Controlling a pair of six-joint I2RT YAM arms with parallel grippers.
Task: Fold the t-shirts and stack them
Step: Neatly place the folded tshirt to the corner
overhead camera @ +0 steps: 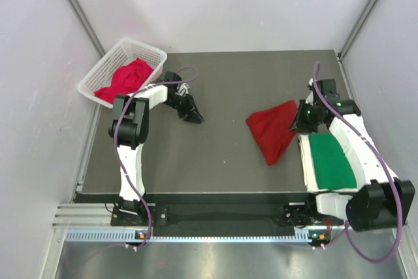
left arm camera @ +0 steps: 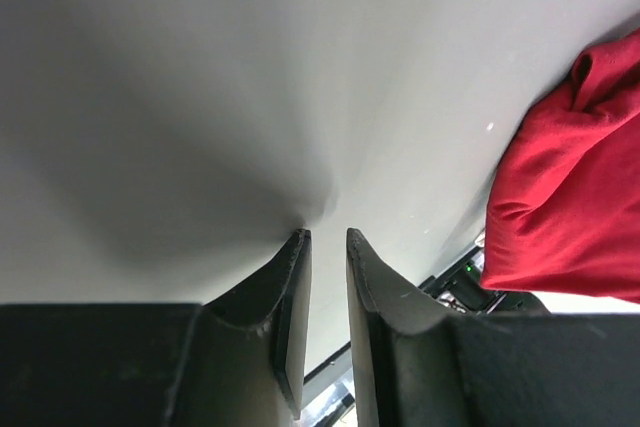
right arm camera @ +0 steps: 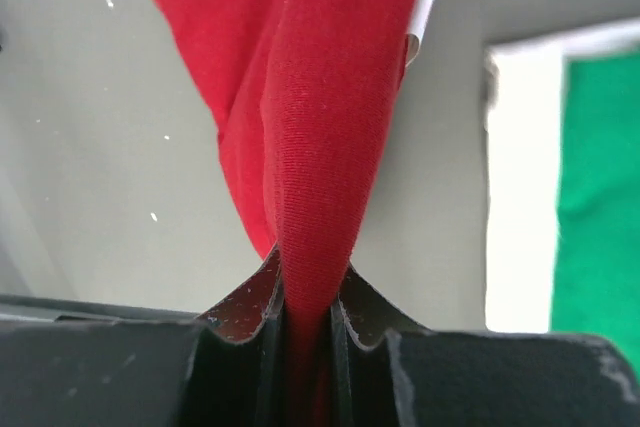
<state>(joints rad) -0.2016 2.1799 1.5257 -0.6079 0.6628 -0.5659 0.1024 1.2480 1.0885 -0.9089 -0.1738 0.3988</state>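
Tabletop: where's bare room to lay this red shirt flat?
Bare: the middle, between the left jaws and the held red shirt, and the near-left table. Crowded: the right side, green shirt beside the right jaws; basket at the far-left corner.

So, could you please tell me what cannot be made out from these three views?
Top view: how many shirts lie in the basket; the red heap is too small to count.
Top view: the right arm covers the right side of the green t-shirt; the white layer beneath is unidentifiable.
Right wrist view: the red t-shirt runs off the top edge; the right gripper hides the pinched part.
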